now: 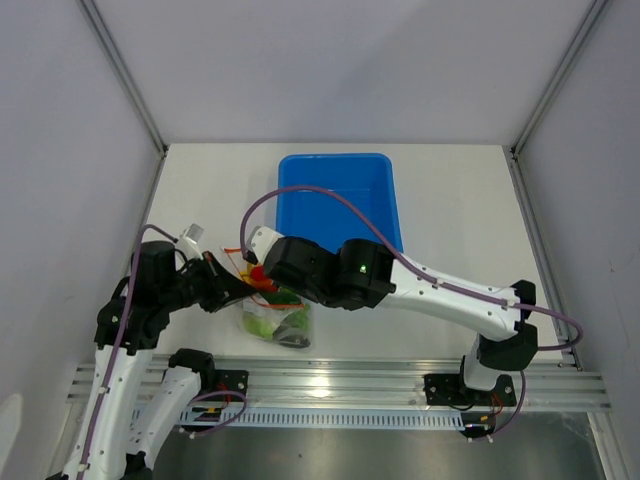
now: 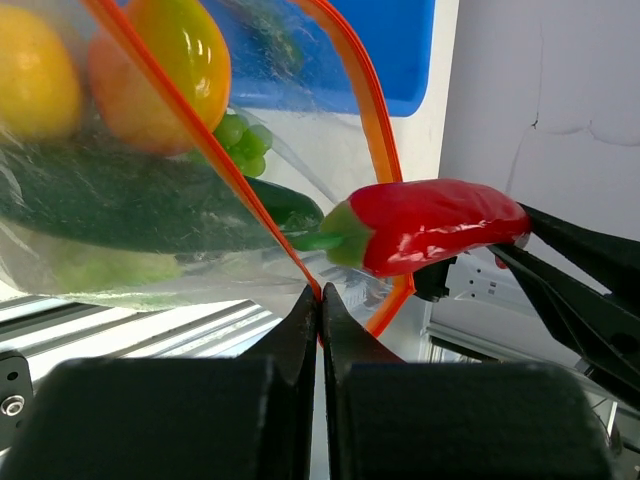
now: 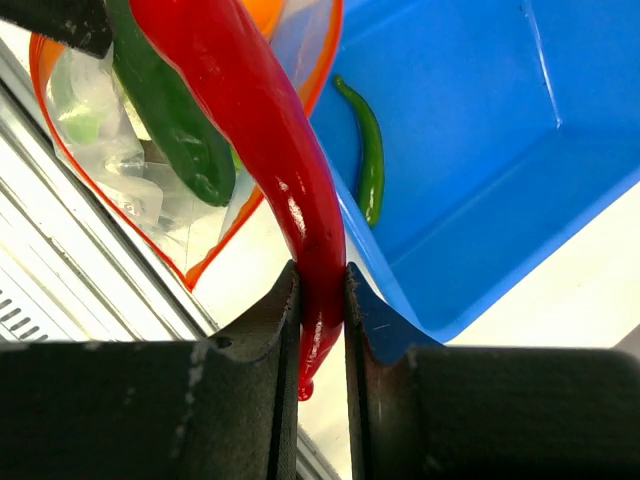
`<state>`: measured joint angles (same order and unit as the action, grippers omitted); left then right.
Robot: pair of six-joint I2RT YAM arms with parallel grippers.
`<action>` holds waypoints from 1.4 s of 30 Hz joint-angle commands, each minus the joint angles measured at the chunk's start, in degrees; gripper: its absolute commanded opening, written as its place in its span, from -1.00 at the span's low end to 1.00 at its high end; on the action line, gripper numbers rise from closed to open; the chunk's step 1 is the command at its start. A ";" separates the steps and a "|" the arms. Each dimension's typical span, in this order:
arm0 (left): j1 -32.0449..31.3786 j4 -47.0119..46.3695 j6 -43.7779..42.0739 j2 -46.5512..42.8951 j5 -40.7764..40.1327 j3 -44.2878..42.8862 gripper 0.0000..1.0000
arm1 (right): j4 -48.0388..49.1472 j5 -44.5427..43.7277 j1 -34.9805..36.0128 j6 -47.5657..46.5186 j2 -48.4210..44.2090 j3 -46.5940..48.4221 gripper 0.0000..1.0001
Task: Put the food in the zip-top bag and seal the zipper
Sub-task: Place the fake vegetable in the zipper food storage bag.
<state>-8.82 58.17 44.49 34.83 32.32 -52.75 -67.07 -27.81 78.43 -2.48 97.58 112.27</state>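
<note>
Red chili [image 3: 290, 190] ×1, clamped in right gripper [image 3: 320, 285], stem end at zip-top bag [image 2: 120, 270] mouth. Left gripper [image 2: 320, 300] pinched tight on zipper [image 2: 382, 150]. In bag: 1 cucumber [image 2: 150, 210], 2 yellow-orange pieces [image 2: 170, 60]. Blue bin [image 3: 500, 150]: 1 green pepper [image 3: 370, 150].

Beside the blue rectangular plastic bin [image 3: 480, 120], a glossy red toy chili [image 3: 280, 170] and orange-red-edged clear plastic bag [image 2: 300, 140] are seen.

A white table [image 1: 450, 200] is enclosed by pale grey panel walls [image 1: 60, 150] at 9, 12 and 3 o'clock. Slanted aluminium posts [image 1: 125, 75] are seen at 11 and 1 o'clock. An aluminium rail [image 1: 340, 378] is fixed along 6 o'clock. Everything is evenly lit.
</note>
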 commanded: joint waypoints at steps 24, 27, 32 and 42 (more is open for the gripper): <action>0.38 -2.19 -0.46 -2.75 1.17 -0.25 -0.99 | -5.09 9.88 -1.62 8.45 19.93 26.77 -0.97; 0.38 -2.01 -0.55 -2.92 1.17 -0.42 -0.99 | -5.18 11.55 -1.97 9.42 20.46 27.13 -0.97; 0.38 -2.01 -0.54 -2.84 1.26 -0.77 -0.99 | -6.76 11.11 -2.32 10.65 20.29 24.06 -0.88; 0.38 -1.48 -0.63 -3.10 1.35 -0.60 -0.99 | -4.30 10.85 -3.20 10.74 16.86 18.07 0.34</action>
<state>-8.82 58.00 44.51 32.27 32.18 -52.93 -72.47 -16.75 75.50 8.03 117.54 129.54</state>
